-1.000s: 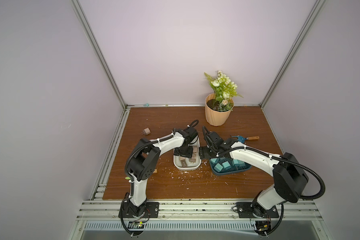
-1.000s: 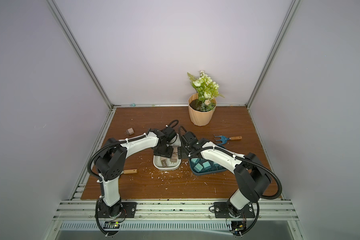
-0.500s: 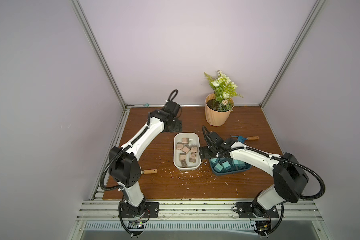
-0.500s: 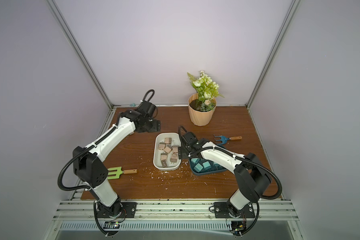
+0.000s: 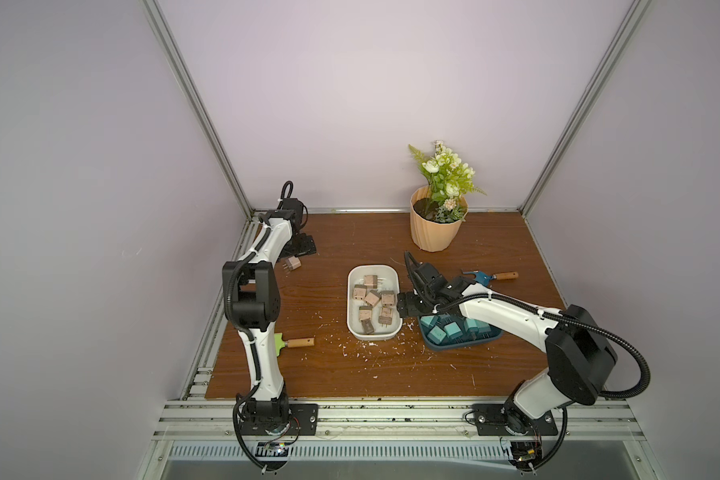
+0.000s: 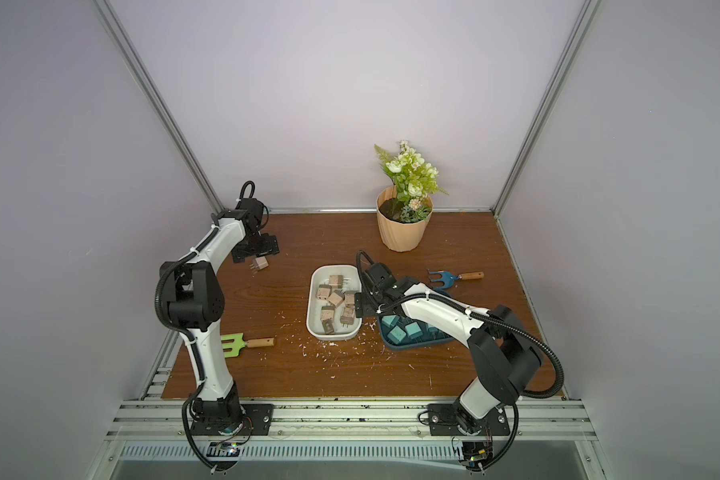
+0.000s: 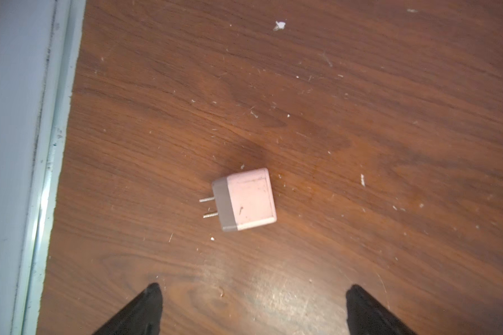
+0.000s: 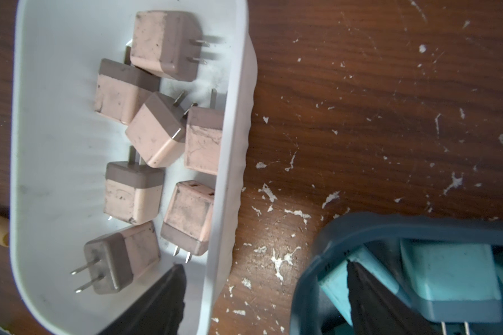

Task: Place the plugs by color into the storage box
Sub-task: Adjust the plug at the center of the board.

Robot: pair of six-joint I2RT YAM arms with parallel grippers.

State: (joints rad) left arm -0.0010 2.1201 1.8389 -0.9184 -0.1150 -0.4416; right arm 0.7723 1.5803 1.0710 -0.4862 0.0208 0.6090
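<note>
A loose tan plug (image 5: pixel 292 264) (image 6: pixel 260 264) lies on its side on the wooden table near the far left edge, prongs toward the wall. My left gripper (image 5: pixel 304 247) (image 7: pixel 253 293) hovers beside it, open and empty, and the tan plug (image 7: pixel 246 200) sits just beyond its fingertips. Several tan plugs (image 5: pixel 372 297) (image 8: pixel 157 130) fill the white tub (image 5: pixel 373 268) (image 8: pixel 235 145). Several teal plugs (image 5: pixel 452 330) (image 8: pixel 453 272) lie in the teal tub (image 5: pixel 491 336) (image 8: pixel 311 255). My right gripper (image 5: pixel 406 305) (image 8: pixel 263 272) is open and empty, straddling the gap between the two tubs.
A flower pot (image 5: pixel 435 232) stands at the back. A blue garden fork (image 5: pixel 489 276) lies behind the teal tub, and a green one (image 6: pixel 246 344) lies by the left arm near the front left. White flecks litter the wood around the tubs.
My left arm swung from over the white tub to the far left corner beside the loose plug, and its jaws opened wide. The right arm has not moved.
</note>
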